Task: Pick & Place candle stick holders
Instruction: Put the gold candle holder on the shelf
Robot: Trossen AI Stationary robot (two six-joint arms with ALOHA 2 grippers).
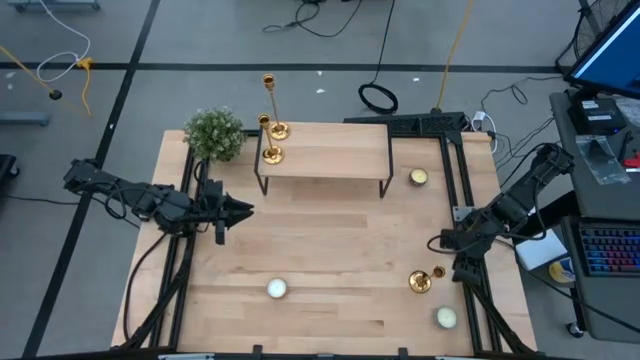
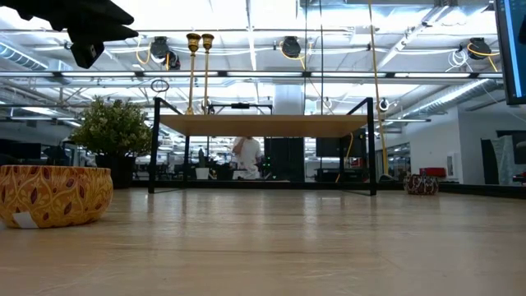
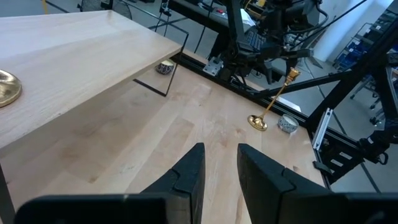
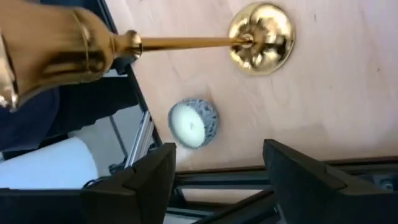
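Note:
Two gold candlesticks [image 1: 277,128] [image 1: 272,153] stand on their round bases at the left end of a small raised wooden shelf [image 1: 330,160]. They also show in the low view [image 2: 193,74] [image 2: 207,74]. The third candlestick [image 1: 420,281] stands on the table at the near right, on its base [image 4: 260,38]. My right gripper [image 4: 217,155] is open just beside it, and the top cup [image 4: 50,53] lies outside the gap between the fingers. My left gripper [image 3: 221,149] is mostly closed and empty, raised over the table's left side [image 1: 240,210].
A bushy green plant [image 1: 214,133] stands at the shelf's far left corner. Short round candles [image 1: 418,177] sit at the right of the shelf, near left [image 1: 277,289] and near right [image 1: 446,318], the last close to the third candlestick [image 4: 193,122]. Black frame rails [image 1: 470,200] run along the table's sides.

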